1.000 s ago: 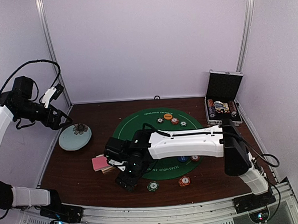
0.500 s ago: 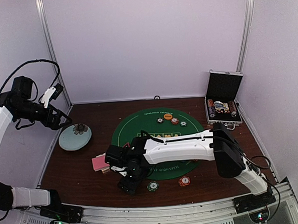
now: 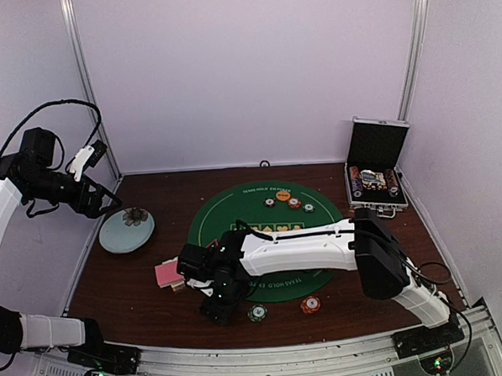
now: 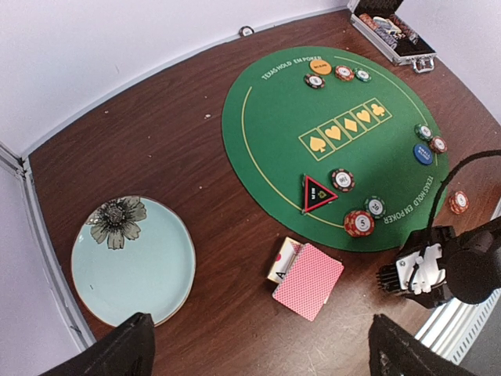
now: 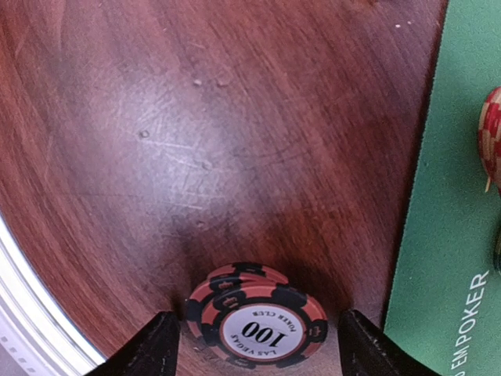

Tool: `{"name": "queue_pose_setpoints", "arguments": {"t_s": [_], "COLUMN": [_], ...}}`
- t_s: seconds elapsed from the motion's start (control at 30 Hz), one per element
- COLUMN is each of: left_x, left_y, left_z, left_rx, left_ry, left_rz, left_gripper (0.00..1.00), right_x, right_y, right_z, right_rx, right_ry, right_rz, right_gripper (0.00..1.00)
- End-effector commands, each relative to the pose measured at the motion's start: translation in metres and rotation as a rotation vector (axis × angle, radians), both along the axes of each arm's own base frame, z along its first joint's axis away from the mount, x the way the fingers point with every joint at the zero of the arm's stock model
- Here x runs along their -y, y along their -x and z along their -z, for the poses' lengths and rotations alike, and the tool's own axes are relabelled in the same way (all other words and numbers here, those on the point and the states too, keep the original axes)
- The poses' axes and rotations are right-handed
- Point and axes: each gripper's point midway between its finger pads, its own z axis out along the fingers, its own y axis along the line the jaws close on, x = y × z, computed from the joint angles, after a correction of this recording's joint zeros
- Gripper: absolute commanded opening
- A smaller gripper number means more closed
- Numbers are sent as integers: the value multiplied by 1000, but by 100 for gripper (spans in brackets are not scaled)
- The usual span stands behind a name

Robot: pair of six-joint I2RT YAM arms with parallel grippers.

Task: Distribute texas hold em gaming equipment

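Where bare wood meets felt, at the mat's seven o'clock in the top view, the right claw (image 5: 260, 317) stands low over a short stack of chips (image 5: 254, 333). Its two black fingers (image 5: 160, 348) sit either side of the stack with a thin dark gap at each, so it is released and grips nothing. The chips are flat discs, red with black edge blocks, and the top one has a white centre printed 100. The table (image 5: 156, 117) is dark glossy wood, finely scratched. The mat (image 4: 266, 117) is a green felt oval with white lettering and five suit boxes. At its eight o'clock the cards (image 4: 308, 280) lie on the wood in a thin rectangular pile with pink-red lattice backs. The marker (image 4: 317, 192), a black triangle edged in red, lies on the felt near that rim, with loose chips (image 4: 358, 222) beside it. The left claw (image 4: 260, 329) hangs high at the mat's ten o'clock, near a round, glossy, pale blue dish (image 4: 149, 282), spread wide and empty
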Motion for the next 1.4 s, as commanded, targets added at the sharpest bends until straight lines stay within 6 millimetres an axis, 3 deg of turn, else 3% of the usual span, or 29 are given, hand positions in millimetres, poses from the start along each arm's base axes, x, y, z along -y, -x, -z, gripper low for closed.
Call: {"name": "queue_pose_setpoints", "arguments": {"t_s": [0.0, 0.53, 0.63, 0.73, 0.87, 1.37], "left_x": [0, 1, 0, 0, 1, 0], "left_y": [0, 0, 1, 0, 1, 1], "left_z": [-7, -6, -6, -5, -4, -4], "left_rx": [21, 17, 18, 16, 13, 15], "left_ry": [12, 12, 10, 10, 12, 9], "left_rz": [0, 1, 0, 1, 1, 3], "left_gripper": [98, 98, 98, 98, 98, 98], "right_x": [0, -4, -3, -3, -3, -4], "right_y": [-5, -9, -10, -10, -10, -9], "right_z": [6, -13, -13, -14, -17, -20], "right_rx": [-2, 14, 16, 16, 16, 16], "right_ry": [14, -21, -19, -16, -21, -29], "right_rz": [3, 8, 10, 8, 10, 7], "right_gripper": [70, 46, 46, 58, 60, 42]}}
